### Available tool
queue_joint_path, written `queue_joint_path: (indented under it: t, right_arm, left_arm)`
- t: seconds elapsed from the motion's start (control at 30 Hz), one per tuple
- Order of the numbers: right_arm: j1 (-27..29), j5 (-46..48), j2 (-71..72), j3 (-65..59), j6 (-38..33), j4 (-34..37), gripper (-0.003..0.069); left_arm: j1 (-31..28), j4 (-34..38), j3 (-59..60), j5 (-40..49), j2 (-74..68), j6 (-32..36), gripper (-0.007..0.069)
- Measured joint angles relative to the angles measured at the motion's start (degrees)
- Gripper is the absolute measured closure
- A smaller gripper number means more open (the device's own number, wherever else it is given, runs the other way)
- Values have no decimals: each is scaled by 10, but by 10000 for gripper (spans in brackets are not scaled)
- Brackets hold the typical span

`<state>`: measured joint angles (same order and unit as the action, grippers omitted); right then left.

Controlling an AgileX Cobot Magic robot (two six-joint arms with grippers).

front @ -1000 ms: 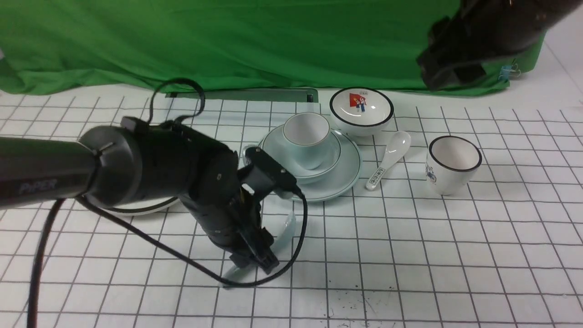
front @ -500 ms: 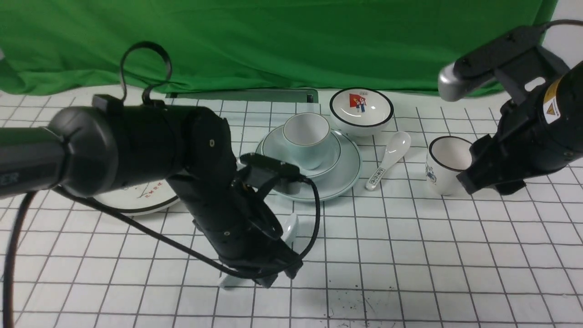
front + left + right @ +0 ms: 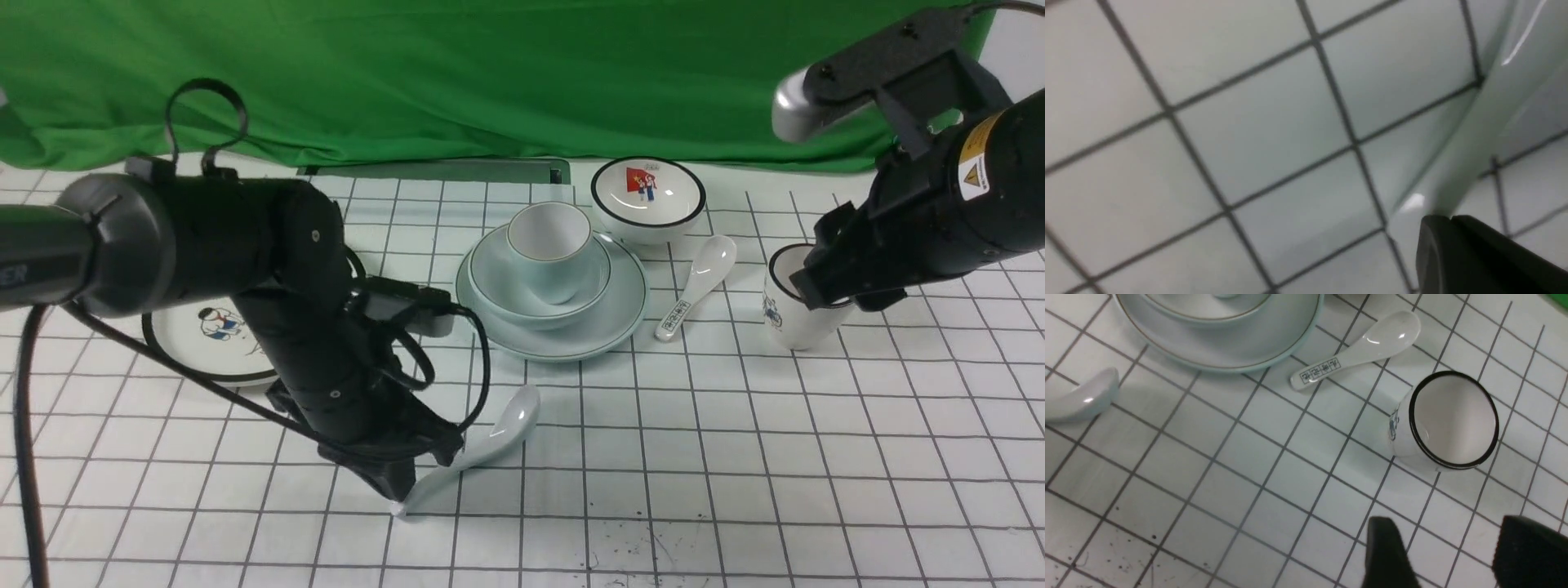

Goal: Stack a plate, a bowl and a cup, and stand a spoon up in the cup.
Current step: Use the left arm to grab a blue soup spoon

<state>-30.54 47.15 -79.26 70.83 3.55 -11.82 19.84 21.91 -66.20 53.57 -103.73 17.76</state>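
Green cloth (image 3: 506,82) hangs beyond the gridded tabletop (image 3: 637,490). Between the spread right fingers (image 3: 1388,555) and the pressed-together left fingers (image 3: 392,474), farther away, the plate (image 3: 624,314) carries the bowl (image 3: 498,282), which holds the upright cup (image 3: 551,265). The spoon (image 3: 502,429) lies by the left fingers, its handle partly behind them; whether they touch it, I cannot tell.

Smooth, glossy ceramic, by its look, makes up the plate (image 3: 627,306), the bowl (image 3: 492,282), the cup (image 3: 549,253) and the spoon (image 3: 492,441), which catches a bright highlight, while the curtain (image 3: 490,82) looks like soft, matt, wrinkled cloth and the black cable (image 3: 204,382) like smooth plastic or rubber.
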Motion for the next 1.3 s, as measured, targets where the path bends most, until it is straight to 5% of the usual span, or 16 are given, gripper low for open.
queue_joint_path:
  t: [0.2, 0.27, 0.4, 0.7, 1.03, 1.2, 1.3]
  right_arm:
    - [0, -2, 0, -1, -20, -1, 371]
    - [0, -2, 0, -1, -22, -1, 525]
    - [0, -2, 0, -1, -23, -1, 634]
    - [0, -17, 0, -1, -23, -1, 640]
    - [0, -17, 0, -1, -23, -1, 636]
    - [0, -19, 0, -1, -23, -1, 627]
    - [0, -19, -1, -1, -23, -1, 623]
  left_arm:
    - [32, 43, -2, 15, -5, 35, 660]
    - [49, 28, -2, 9, -26, 31, 660]
    - [48, -11, -3, 6, -50, 1, 660]
    - [-13, -100, -40, -95, -57, -95, 660]
    - [-39, -89, -108, -123, -58, -139, 652]
    - [-2, -74, -104, -103, -58, -202, 555]
    - [21, -88, -99, -119, -58, -258, 396]
